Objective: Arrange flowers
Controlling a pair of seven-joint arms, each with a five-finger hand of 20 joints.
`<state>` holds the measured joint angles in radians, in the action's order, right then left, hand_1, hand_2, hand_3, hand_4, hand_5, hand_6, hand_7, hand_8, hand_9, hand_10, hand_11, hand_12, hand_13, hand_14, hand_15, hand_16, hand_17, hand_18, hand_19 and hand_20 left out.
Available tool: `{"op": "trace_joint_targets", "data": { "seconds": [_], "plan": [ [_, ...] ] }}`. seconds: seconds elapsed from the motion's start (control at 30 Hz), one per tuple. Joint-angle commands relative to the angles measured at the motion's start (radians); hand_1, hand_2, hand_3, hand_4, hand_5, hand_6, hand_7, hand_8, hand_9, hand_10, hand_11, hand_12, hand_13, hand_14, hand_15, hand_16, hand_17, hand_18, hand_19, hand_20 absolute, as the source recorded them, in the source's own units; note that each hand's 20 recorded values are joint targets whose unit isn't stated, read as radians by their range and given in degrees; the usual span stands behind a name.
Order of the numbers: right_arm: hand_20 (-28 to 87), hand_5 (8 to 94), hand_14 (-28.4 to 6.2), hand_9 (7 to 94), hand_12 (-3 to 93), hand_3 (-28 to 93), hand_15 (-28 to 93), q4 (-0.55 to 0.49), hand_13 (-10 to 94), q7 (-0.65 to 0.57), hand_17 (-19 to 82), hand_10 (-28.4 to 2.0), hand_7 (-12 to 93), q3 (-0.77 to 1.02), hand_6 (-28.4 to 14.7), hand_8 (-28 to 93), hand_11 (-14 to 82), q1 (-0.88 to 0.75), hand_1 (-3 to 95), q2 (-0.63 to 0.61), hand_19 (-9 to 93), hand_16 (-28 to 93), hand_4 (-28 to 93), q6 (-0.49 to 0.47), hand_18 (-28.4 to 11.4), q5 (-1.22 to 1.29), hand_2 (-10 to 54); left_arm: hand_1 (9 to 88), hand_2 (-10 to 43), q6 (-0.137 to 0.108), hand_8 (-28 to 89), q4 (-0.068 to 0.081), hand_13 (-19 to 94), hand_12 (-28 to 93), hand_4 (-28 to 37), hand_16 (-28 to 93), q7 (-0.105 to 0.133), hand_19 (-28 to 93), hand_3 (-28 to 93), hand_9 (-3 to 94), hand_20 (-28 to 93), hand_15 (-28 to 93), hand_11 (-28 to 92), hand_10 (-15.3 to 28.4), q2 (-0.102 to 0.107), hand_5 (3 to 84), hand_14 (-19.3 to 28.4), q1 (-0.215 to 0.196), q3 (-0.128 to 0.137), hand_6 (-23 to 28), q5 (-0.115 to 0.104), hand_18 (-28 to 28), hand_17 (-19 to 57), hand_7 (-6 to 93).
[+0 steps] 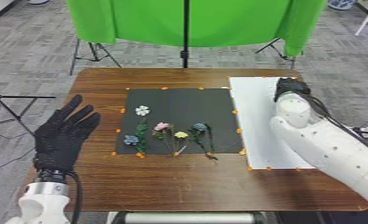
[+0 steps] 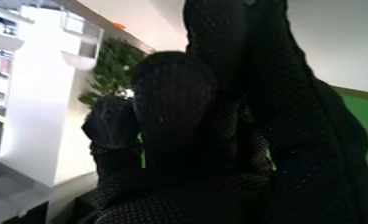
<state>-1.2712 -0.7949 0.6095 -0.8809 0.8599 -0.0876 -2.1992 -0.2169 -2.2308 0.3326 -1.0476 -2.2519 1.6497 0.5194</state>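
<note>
Several artificial flowers lie on the black mat (image 1: 176, 102) in the head view: a white one (image 1: 142, 110), blue ones on both sides, a pink one (image 1: 162, 126) and a yellow one (image 1: 181, 135). At the far end of the white sheet (image 1: 259, 115) is my right hand (image 1: 292, 86). My left hand (image 1: 63, 135) is open over the table's left side, fingers straight. In the right wrist view, my right hand (image 2: 176, 110) has its fingers curled but holds no flower; the green leaves that stick out past the glove are a plant in the background.
Orange tape marks the edges of the mat and the sheet on the brown wooden table (image 1: 180, 185). Beyond the far edge stand a green cloth (image 1: 145, 25) and a black stand pole (image 1: 186, 35). My right arm reaches across the sheet's right side.
</note>
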Motion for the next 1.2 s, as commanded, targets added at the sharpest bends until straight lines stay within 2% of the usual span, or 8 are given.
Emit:
{"op": "trace_joint_targets", "data": {
  "seconds": [0.03, 0.1, 0.3, 0.63, 0.8, 0.93, 1.07, 1.2],
  "plan": [
    [56, 90.3, -1.7, 93.7, 28.8, 67, 66, -0.113, 83, -0.071, 37, -4.0, 17, -0.016, 4.3, 4, 19.4, -0.008, 57.3, -0.059, 93, 21, -28, 0.083, -20.1, 0.047, -9.5, 24.1, 6.4, -0.008, -10, -0.009, 27, 11, -23.7, -10, -0.010, 57, 80, 35.5, 16, 54, 27, 21.2, -0.017, 38.0, 28.4, -0.035, 0.009, 10.2, 0.006, 25.9, -8.5, 13.4],
    [56, 86.4, -2.8, 93.3, 31.4, 70, 67, -0.206, 79, -0.088, 35, -5.2, 19, 0.069, 3.3, 3, 12.2, -0.062, 54.4, -0.080, 93, 20, -28, 0.003, -20.4, 0.078, -9.5, 24.1, 6.3, -0.007, -9, -0.009, 27, 11, -23.7, -10, 0.005, 57, 80, 35.5, 16, 54, 27, 21.2, -0.008, 37.9, 28.4, -0.042, 0.008, 10.2, -0.001, 25.9, -8.5, 13.4],
    [57, 54.8, -15.2, 58.9, 14.2, 80, 75, -0.448, 51, -0.102, 21, -17.5, 17, 0.322, -2.0, -13, 24.6, -0.301, 36.2, -0.122, 93, 10, -28, -0.104, -23.5, 0.119, -9.5, 24.1, 6.3, -0.006, -9, -0.003, 27, 11, -23.6, -10, 0.012, 57, 80, 35.6, 16, 55, 27, 21.3, 0.000, 38.0, 28.4, -0.041, 0.012, 10.3, -0.003, 25.9, -8.5, 13.3],
    [60, 46.3, -19.0, 52.9, 13.5, 79, 75, -0.522, 46, -0.117, 19, -22.2, 14, 0.399, -2.0, -12, 19.6, -0.473, 34.7, -0.105, 90, 7, -28, -0.181, -26.2, 0.108, -9.5, 24.1, 6.3, -0.009, -9, -0.009, 27, 11, -23.7, -10, 0.003, 57, 80, 35.6, 16, 55, 27, 21.2, -0.012, 38.1, 28.4, -0.050, 0.024, 10.3, 0.000, 25.9, -8.5, 13.3],
    [60, 47.2, -17.7, 55.8, 13.4, 79, 74, -0.480, 50, -0.140, 21, -21.6, 15, 0.329, -1.0, -12, 19.4, -0.456, 36.0, -0.105, 91, 7, -28, -0.151, -26.7, 0.107, -9.5, 24.1, 6.3, -0.009, -9, -0.008, 27, 11, -23.6, -10, 0.018, 57, 80, 35.5, 16, 54, 27, 21.1, -0.002, 38.1, 28.4, -0.053, 0.009, 10.3, -0.005, 25.9, -8.5, 13.2],
    [57, 52.3, -13.4, 62.2, 13.6, 79, 72, -0.427, 56, -0.155, 26, -19.4, 23, 0.191, 0.0, -15, 21.3, -0.419, 41.0, -0.137, 92, 8, -28, 0.049, -26.7, 0.005, -9.5, 24.1, 6.3, -0.009, -9, -0.010, 27, 11, -23.7, -10, 0.027, 57, 80, 35.6, 16, 54, 27, 21.2, 0.002, 38.1, 28.4, -0.061, 0.007, 10.3, -0.007, 25.9, -8.5, 13.2],
    [57, 73.7, -3.1, 89.6, 31.3, 66, 62, -0.399, 79, -0.171, 38, -7.0, 36, 0.113, 0.9, -3, 12.9, -0.397, 58.8, -0.161, 93, 23, -28, 0.213, -24.2, -0.032, -9.5, 24.1, 6.3, -0.012, -9, -0.010, 27, 11, -23.7, -10, 0.037, 57, 80, 35.6, 16, 54, 27, 21.2, 0.003, 38.2, 28.4, -0.065, 0.005, 10.3, -0.010, 25.9, -8.5, 13.2],
    [57, 86.2, -0.7, 93.7, 29.0, 60, 59, -0.419, 88, -0.158, 44, -5.0, 29, 0.114, 1.4, 1, 18.8, -0.404, 66.0, -0.188, 93, 22, -28, 0.307, -23.0, -0.068, -9.5, 24.0, 6.3, -0.010, -9, -0.006, 27, 11, -23.6, -10, 0.037, 57, 80, 35.6, 16, 54, 27, 21.2, 0.001, 38.2, 28.4, -0.059, 0.009, 10.3, -0.010, 25.9, -8.5, 13.3]
  ]
}}
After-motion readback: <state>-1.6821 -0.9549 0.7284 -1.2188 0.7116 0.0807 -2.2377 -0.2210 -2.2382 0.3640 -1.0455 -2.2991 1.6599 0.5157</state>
